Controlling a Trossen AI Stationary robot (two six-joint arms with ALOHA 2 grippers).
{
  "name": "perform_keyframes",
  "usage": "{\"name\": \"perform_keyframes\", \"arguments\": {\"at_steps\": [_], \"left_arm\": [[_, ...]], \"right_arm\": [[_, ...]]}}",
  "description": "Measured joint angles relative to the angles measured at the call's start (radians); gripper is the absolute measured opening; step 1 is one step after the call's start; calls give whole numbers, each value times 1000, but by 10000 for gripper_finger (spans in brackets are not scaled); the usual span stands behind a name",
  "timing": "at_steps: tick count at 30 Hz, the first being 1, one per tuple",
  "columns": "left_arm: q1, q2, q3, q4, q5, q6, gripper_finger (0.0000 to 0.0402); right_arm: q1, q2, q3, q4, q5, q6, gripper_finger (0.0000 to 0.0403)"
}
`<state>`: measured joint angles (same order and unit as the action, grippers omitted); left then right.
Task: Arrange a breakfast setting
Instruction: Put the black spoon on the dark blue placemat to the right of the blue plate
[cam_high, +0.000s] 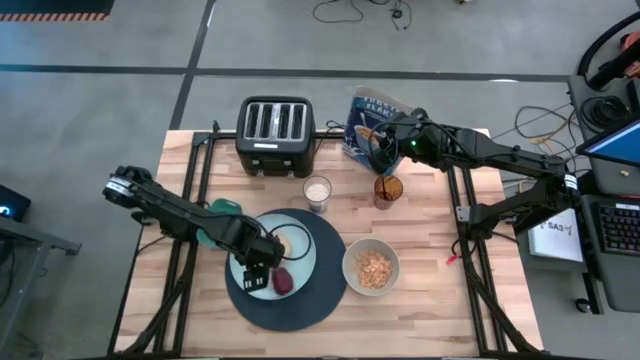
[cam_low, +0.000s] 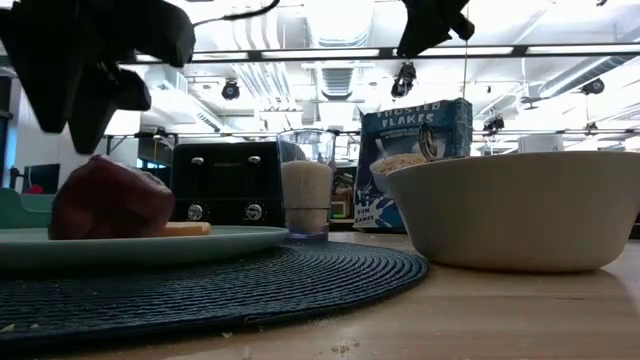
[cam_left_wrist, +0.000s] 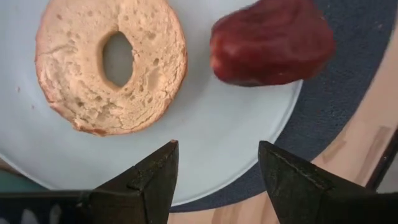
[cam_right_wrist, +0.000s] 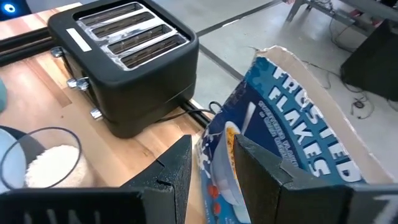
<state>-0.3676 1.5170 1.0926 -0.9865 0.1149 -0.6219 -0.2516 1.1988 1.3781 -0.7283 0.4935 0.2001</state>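
Note:
A pale blue plate lies on a dark blue round mat. On the plate lie a bagel and a dark red fruit. My left gripper is open just above the plate's near-left rim, touching nothing. A cream bowl of cereal stands right of the mat. An amber glass stands behind it. My right gripper hovers above the blue cereal box at the far edge, fingers a little apart, clear of it. I see a spoon in the amber glass.
A black four-slot toaster stands at the far edge, left of the box. A clear glass of white grains stands before it. A small teal dish lies left of the mat. Bare wood lies at the near right.

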Motion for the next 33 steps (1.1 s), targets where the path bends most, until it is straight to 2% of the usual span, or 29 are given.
{"name": "perform_keyframes", "arguments": {"at_steps": [4, 12, 20, 23, 26, 33], "left_arm": [[2, -30, 23, -23, -30, 1, 203], [47, -152, 45, -58, -126, -8, 193], [210, -328, 46, -45, -264, 54, 168], [296, -389, 46, -21, -298, 91, 160], [380, -436, 46, 18, -339, 121, 154], [489, -480, 46, 127, -516, 201, 146]], "right_arm": [[0, 0, 0, 0, -18, 27, 109], [0, 0, 0, 0, -137, 150, 109], [-1, 0, 27, -20, -235, 285, 109], [-1, 0, 49, -89, -262, 376, 109], [-16, 0, 75, -235, -303, 494, 109], [-23, 8, 65, -430, -320, 689, 136]]}}
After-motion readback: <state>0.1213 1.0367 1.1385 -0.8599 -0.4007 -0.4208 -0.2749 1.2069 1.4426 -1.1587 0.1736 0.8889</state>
